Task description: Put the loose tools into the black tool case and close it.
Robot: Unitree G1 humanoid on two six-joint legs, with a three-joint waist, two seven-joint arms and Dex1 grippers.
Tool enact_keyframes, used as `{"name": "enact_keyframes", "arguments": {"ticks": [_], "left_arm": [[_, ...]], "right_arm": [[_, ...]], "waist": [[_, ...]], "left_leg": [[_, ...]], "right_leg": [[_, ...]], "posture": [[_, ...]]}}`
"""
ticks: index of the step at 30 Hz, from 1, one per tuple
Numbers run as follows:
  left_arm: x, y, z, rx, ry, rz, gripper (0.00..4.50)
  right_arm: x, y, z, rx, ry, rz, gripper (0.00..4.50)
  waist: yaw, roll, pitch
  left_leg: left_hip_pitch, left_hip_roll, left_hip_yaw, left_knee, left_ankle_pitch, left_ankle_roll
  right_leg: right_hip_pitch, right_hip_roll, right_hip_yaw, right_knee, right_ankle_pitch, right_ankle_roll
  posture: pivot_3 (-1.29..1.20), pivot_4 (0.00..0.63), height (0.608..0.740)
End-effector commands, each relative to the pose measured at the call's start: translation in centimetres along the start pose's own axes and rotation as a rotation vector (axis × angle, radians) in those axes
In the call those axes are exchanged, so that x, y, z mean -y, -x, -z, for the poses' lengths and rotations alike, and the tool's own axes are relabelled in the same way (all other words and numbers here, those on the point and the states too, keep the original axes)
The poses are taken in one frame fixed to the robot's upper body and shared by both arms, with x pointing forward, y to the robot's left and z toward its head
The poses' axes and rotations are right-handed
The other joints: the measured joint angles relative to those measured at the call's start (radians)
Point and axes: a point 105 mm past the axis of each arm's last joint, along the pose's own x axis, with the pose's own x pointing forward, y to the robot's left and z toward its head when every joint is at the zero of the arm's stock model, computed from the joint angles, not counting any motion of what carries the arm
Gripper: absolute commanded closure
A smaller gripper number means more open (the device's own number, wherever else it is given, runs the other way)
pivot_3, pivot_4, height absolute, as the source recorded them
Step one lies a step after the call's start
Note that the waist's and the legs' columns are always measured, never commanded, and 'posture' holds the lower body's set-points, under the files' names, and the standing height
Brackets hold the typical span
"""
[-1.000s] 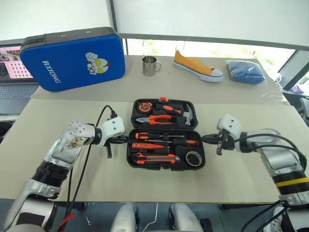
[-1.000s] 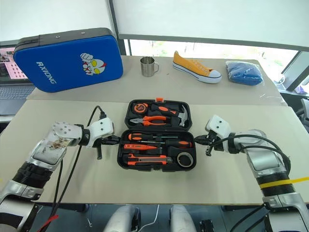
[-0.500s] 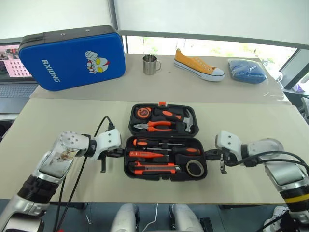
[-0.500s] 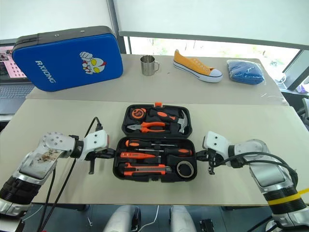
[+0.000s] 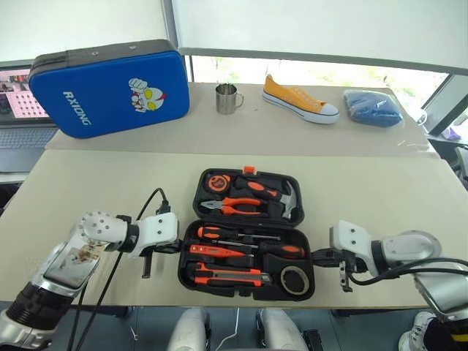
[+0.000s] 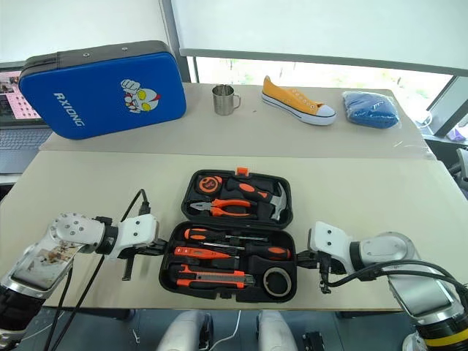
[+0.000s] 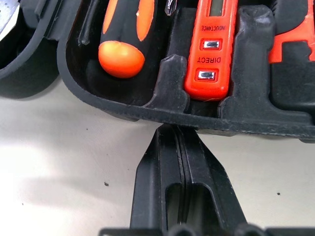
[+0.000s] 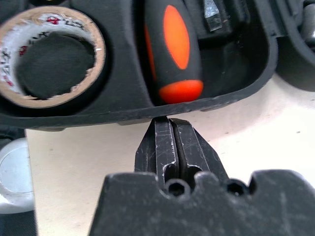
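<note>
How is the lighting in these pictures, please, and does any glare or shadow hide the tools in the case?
Left eye view: bright window light behind the table, even light on the black tool case, no glare. Left wrist view: a pale bright patch and a soft shadow on the table. Right wrist view: small shine on the screwdriver handle; recesses dark.

Two screwdrivers (image 5: 221, 234), one tape roll (image 5: 295, 278), one black tool case (image 5: 252, 186), one mug (image 5: 227, 99), one shoe (image 5: 300, 100).

1. Tool case (image 5: 191, 252) is plain black, orange latch (image 5: 248, 170) on top.
2. Screwdrivers (image 5: 241, 235) and knife (image 5: 230, 276) are orange and black.
3. Tape roll (image 8: 51, 56) is pale with a tan core.
4. Big case (image 5: 110, 88) is blue with a cartoon print and white lettering.
5. Shoe (image 5: 300, 101) is yellow-orange with a white sole; the cloth (image 5: 373, 107) is blue.
6. Table (image 5: 88, 183) is beige.
</note>
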Motion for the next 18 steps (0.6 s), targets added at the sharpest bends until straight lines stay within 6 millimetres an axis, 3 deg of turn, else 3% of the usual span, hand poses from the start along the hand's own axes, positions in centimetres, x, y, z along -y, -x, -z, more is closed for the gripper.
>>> {"name": "enact_keyframes", "arguments": {"ticks": [1, 2, 5, 8, 11, 12, 18], "left_arm": [[-0.3, 1.1, 3.1, -0.092, 0.181, -0.036, 4.21], [-0.9, 1.9, 3.5, -0.1, 0.251, -0.069, 3.94], [-2.8, 3.7, 3.6, -0.065, 0.412, -0.151, 3.24], [-3.9, 4.8, 2.7, -0.001, 0.567, -0.154, 2.13], [-7.0, 4.8, 1.2, 0.108, 0.834, -0.22, 0.98], [-7.8, 4.5, 0.7, 0.135, 0.904, -0.223, 0.97], [-9.1, 2.4, -2.4, 0.191, 0.969, -0.152, 0.97]], "right_arm": [[1.8, 1.9, -0.1, -0.003, -0.022, 0.099, 4.5], [2.4, 2.7, -0.1, -0.002, -0.052, 0.13, 4.5], [3.6, 4.4, -0.2, 0.02, -0.123, 0.178, 3.76], [4.5, 5.4, -0.4, 0.036, -0.175, 0.207, 2.66], [6.5, 5.8, -1.4, 0.107, -0.315, 0.24, 1.61], [7.0, 5.7, -1.7, 0.125, -0.364, 0.238, 1.34], [8.6, 3.6, -2.8, 0.157, -0.509, 0.19, 1.34]], "waist": [[0.0, 0.0, 0.0], [0.0, 0.0, 0.0], [-0.001, 0.0, 0.0], [-0.001, 0.0, 0.0], [0.001, 0.0, 0.0], [0.005, 0.0, 0.0], [0.003, -0.001, 0.0]], "left_leg": [[0.001, 0.0, 0.0, 0.0, 0.0, 0.0], [0.001, 0.0, 0.0, 0.0, 0.0, 0.0], [0.001, 0.0, 0.0, 0.0, 0.0, 0.0], [0.003, 0.002, 0.0, 0.0, 0.0, 0.0], [0.002, 0.002, 0.0, 0.001, 0.0, 0.0], [0.002, 0.001, 0.0, 0.001, 0.0, 0.0], [0.0, 0.0, -0.002, 0.002, 0.0, 0.0]], "right_leg": [[0.0, 0.0, 0.0, 0.0, 0.0, 0.0], [0.0, 0.0, 0.0, 0.0, 0.0, 0.0], [0.001, 0.0, 0.0, 0.001, 0.0, 0.0], [0.001, 0.002, 0.0, 0.002, 0.001, -0.002], [0.0, 0.003, 0.0, 0.002, 0.001, -0.002], [0.001, 0.003, 0.0, 0.002, 0.001, -0.002], [0.0, 0.002, -0.001, 0.001, 0.002, 0.0]], "posture": [[0.0, 0.15, 0.739], [0.0, 0.15, 0.739], [0.0, 0.15, 0.739], [0.0, 0.15, 0.739], [0.0, 0.15, 0.739], [0.0, 0.15, 0.739], [0.0, 0.15, 0.739]]}}
